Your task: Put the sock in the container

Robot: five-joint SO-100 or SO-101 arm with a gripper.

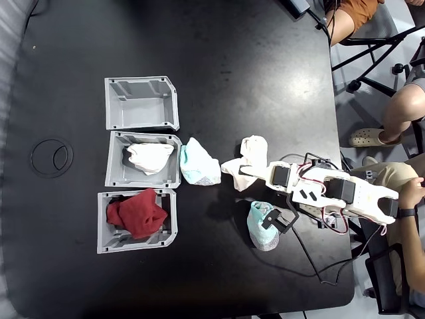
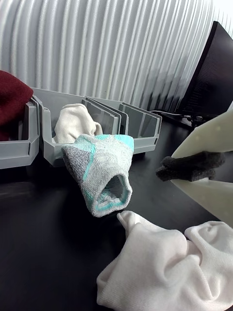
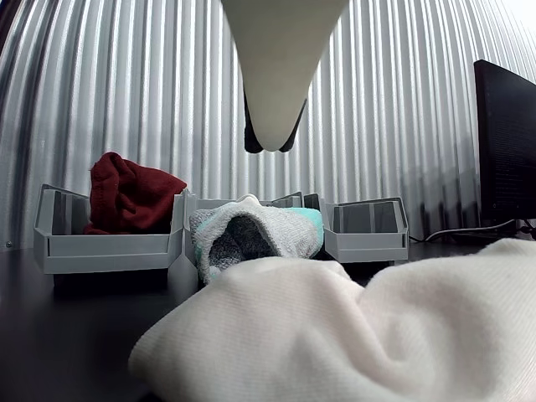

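Fixed view first: we see the sock point(image 1: 147, 157) lying inside the container point(image 1: 111, 161), the middle one of three grey bins on the table point(image 1: 232, 66). So we think the job is almost over, and the step now is to get the arm away safely. The jaws hang well away from the container, out past its low side, over a longer white sock point(image 1: 252, 149). They are pressed together. To do this well, we should lift up first. Then we will not drag that long sock, or the green sock point(image 1: 198, 164) just beside the container's low side. The sock is a round lump. Its slightly longer way runs from the container's back wall toward the low side.
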